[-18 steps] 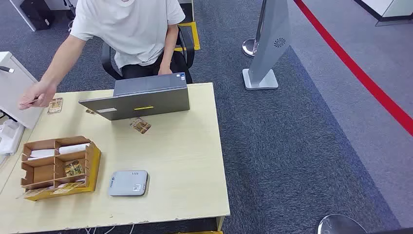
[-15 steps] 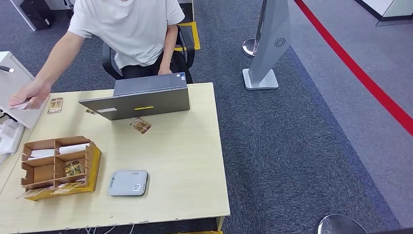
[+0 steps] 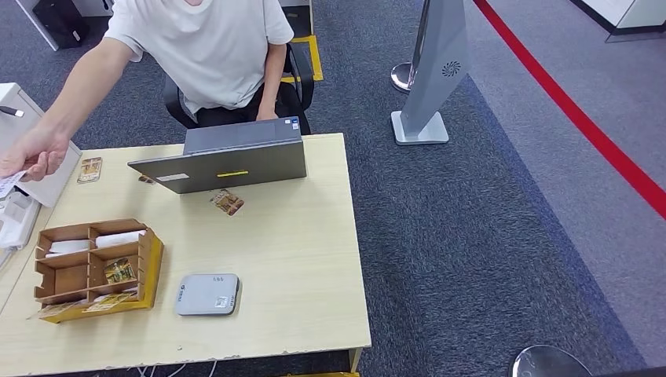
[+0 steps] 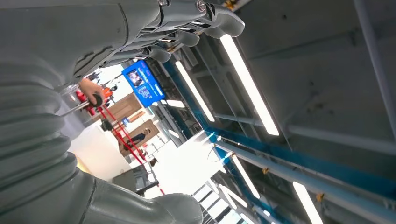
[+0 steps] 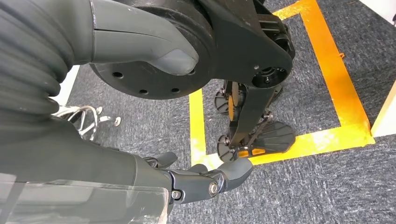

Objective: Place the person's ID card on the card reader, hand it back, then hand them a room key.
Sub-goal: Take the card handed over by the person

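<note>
ID card (image 3: pixel 9 184), a pale thin one, is in the person's hand (image 3: pixel 31 153) at the far left edge of my head view, held out over the white device (image 3: pixel 31 149) that stands beside the table (image 3: pixel 298 259). The person sits behind the grey laptop (image 3: pixel 228 161), which is at the far side of the table.

Card reader (image 3: pixel 207 294), a flat grey box, lies near my edge of the table, and nothing is on it. Just beside it stands the cardboard organizer (image 3: pixel 93 269) with several compartments. The two far compartments each hold a white card (image 3: pixel 119 239). One near compartment holds a brown patterned card (image 3: pixel 119 272), and more of such cards lie at the front edge of the organizer; I cannot tell how many. Another brown card (image 3: pixel 227 202) lies on the table in front of the laptop, and one more (image 3: pixel 89 170) lies near the far left corner.

My left hand (image 4: pixel 187 28) is raised and holds nothing; its fingers are a little bent and apart. My right hand (image 5: pixel 196 179) hangs above the carpet, also holding nothing, fingers loosely curved and the thumb away from them.
</note>
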### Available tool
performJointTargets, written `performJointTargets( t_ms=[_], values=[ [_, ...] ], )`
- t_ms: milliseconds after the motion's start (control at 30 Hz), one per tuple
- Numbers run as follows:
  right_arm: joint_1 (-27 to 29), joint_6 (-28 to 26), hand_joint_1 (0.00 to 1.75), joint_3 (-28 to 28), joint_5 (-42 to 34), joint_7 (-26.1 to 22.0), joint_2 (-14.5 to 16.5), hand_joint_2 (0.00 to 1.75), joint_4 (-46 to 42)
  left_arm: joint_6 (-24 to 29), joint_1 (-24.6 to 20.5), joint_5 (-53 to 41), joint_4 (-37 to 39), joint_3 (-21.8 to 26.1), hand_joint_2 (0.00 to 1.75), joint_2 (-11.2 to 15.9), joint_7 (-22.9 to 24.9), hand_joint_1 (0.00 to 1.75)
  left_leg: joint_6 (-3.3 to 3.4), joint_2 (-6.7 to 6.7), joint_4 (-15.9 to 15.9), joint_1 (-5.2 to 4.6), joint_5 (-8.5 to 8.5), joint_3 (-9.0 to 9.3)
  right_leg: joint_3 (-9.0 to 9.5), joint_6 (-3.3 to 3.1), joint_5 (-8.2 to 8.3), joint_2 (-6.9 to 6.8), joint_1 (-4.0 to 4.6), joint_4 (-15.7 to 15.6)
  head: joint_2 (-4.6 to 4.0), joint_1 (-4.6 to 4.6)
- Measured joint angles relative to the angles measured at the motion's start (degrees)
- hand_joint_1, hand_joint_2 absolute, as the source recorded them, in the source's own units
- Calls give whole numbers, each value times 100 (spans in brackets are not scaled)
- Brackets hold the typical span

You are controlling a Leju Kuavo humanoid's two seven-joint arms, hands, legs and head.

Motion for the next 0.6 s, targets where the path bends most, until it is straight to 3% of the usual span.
performJointTargets(
  t_ms=[167,600],
  values=[
    [-3,7,0,31,-9,17,-15,175,0,-157,9,-814,146,-315,175,369,465,0,-1,0,0,1,1,0,-1,0,0,0,0,0,0,1],
    [-39,31,0,101,-95,58,-49,175,0,-1148,72,-2714,724,-1029,175,1394,1982,0,-2,3,0,2,2,-1,-1,-1,1,1,1,0,-1,1]
  ],
)
